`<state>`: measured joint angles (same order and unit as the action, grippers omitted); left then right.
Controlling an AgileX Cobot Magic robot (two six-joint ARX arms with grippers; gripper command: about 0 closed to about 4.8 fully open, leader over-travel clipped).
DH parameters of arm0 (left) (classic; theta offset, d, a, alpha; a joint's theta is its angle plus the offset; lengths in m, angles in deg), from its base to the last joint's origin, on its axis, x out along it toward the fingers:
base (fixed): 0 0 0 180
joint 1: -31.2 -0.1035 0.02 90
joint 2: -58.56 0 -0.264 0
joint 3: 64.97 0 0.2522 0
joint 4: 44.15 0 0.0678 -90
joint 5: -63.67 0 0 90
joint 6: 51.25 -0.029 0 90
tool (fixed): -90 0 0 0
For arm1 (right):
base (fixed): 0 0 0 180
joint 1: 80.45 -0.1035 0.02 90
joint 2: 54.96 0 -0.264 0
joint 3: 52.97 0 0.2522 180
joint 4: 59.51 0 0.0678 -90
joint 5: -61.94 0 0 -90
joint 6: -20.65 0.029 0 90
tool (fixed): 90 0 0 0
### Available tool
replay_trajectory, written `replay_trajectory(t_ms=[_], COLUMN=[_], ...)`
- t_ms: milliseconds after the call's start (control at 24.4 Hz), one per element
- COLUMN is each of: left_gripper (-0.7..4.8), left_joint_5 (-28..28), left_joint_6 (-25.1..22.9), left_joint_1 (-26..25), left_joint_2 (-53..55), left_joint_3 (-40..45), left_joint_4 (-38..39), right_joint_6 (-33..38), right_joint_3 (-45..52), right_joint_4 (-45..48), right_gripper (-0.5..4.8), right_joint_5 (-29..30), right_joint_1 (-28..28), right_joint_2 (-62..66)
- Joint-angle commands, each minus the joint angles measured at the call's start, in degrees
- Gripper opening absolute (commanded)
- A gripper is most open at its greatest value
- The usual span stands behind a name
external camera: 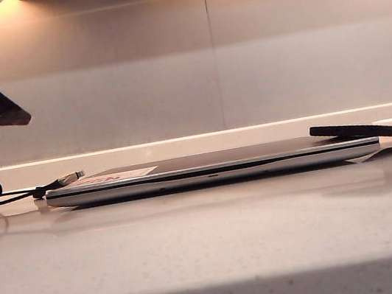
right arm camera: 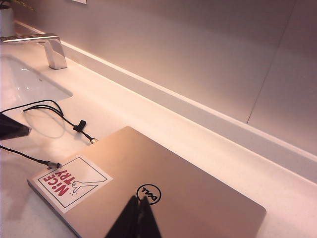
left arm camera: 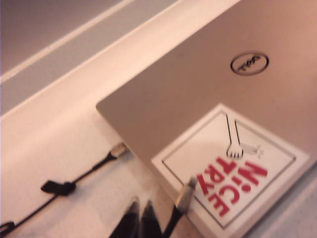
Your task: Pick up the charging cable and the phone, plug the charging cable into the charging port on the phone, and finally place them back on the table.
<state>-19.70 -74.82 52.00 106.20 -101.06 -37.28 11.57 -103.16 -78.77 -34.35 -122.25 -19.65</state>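
Left gripper [left arm camera: 139, 210] closed, empty, above charging cable [left arm camera: 84, 176] beside laptop [left arm camera: 208, 89]. Right gripper [right arm camera: 137, 208] closed, empty, over laptop. Phone [external camera: 372, 130] cut off at exterior frame edge.

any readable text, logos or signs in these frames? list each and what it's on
"NiCE TRY", red letters, on the white square sticker at a corner of the closed silver laptop.
"DELL", ringed logo at the laptop lid's centre.
The exterior view shows the sticker edge-on; unreadable there.
Nothing else carries text.
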Motion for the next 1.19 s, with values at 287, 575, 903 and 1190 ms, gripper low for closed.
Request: replay_trajectory(t_ms=[287, 575, 903, 1190], left_gripper=[1.41, 1.92, 1.92, 1.92], left_joint_5=[0.04, 0.04, 0.04, 0.04], left_joint_6=[-0.72, -3.74, -6.45, -6.47], left_joint_1=[-0.04, -0.24, -0.24, -0.24], left_joint_2=[0.57, 0.57, 0.66, 6.95], left_joint_3=[4.13, 4.20, 4.20, 4.15], left_joint_4=[-1.84, -2.23, -4.02, -9.42], right_joint_6=[-0.13, -0.13, -0.11, -0.11], right_joint_3=[-0.22, -0.22, -0.22, -0.22], right_joint_4=[1.01, 1.01, 1.01, 1.01], right_gripper=[-0.05, -0.05, -0.05, -0.05], right_joint_5=[-0.22, -0.22, -0.22, -0.22], right_joint_1=[-0.13, -0.13, -0.11, -0.09], right_joint_2=[-0.15, -0.15, -0.17, -0.17])
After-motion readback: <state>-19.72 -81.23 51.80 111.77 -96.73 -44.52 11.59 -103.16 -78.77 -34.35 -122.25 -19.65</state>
